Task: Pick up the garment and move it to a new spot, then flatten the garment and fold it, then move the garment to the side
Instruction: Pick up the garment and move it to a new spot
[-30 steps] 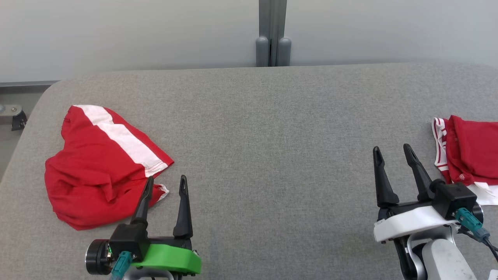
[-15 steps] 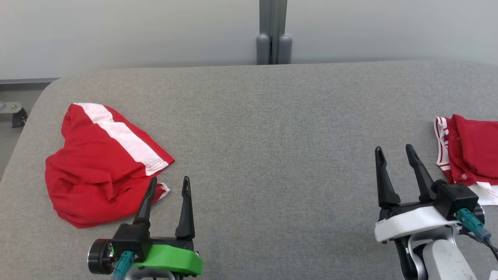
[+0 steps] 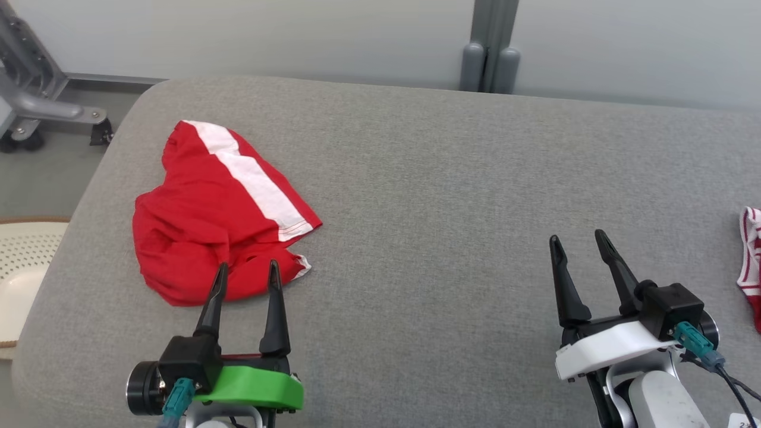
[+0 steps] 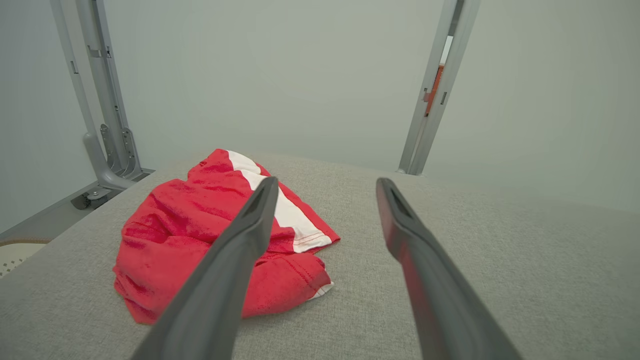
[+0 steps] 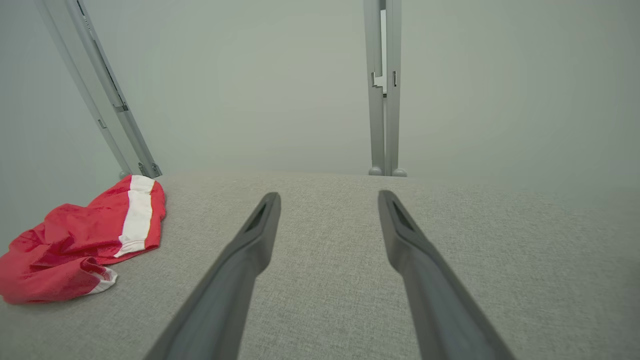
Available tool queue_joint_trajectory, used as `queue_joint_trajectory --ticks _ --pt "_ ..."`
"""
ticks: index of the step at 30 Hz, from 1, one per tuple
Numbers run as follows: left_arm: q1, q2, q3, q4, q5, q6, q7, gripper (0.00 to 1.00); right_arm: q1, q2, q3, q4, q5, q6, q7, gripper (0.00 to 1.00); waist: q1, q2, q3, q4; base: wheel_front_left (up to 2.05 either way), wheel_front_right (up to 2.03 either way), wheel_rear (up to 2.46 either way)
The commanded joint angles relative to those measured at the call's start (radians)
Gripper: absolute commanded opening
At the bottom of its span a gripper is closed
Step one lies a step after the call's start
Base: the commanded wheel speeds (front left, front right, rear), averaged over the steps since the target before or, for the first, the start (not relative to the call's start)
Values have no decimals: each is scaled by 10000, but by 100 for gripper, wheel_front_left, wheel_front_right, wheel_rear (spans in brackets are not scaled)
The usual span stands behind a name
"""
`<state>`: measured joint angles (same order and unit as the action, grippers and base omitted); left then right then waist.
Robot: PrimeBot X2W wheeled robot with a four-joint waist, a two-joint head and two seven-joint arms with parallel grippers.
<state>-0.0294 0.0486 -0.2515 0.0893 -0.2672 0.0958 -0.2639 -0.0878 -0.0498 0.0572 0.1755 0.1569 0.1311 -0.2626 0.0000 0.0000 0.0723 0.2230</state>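
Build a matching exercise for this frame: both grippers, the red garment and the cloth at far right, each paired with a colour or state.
1 left gripper
2 right gripper
3 red garment
4 striped cloth

A mounted on white
B crumpled, white band
C mounted on green
D cut off by head view's right edge

Pairs: 1-C, 2-A, 3-B, 4-D
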Motion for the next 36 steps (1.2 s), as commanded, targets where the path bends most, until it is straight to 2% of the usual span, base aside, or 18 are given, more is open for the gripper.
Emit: queue_joint_trajectory --ticks 1,8,15,25,31,36 --pt "-81 41 48 -21 129 -38 -2 100 -80 -21 21 48 -18 -8 -30 100 0 0 130 706 0 0 0" --pt "33 38 228 -35 199 -63 -2 100 -133 -22 384 243 191 -8 -30 100 0 0 55 1537 0 0 0" --pt "86 38 307 1 304 -133 -2 100 -188 -24 486 329 252 -8 -30 100 0 0 46 1834 0 0 0" --pt "-508 37 649 61 263 -92 -2 100 -432 -96 424 169 -47 -8 -30 100 0 0 600 1486 0 0 0" --pt "-1844 92 1013 619 974 -418 -2 100 -830 -574 151 -298 -184 -8 -30 100 0 0 1662 1164 0 0 0" --pt "-3632 493 986 2339 1252 -950 132 100 -1190 -1209 -308 -950 -259 -8 111 100 0 0 2689 950 0 0 0"
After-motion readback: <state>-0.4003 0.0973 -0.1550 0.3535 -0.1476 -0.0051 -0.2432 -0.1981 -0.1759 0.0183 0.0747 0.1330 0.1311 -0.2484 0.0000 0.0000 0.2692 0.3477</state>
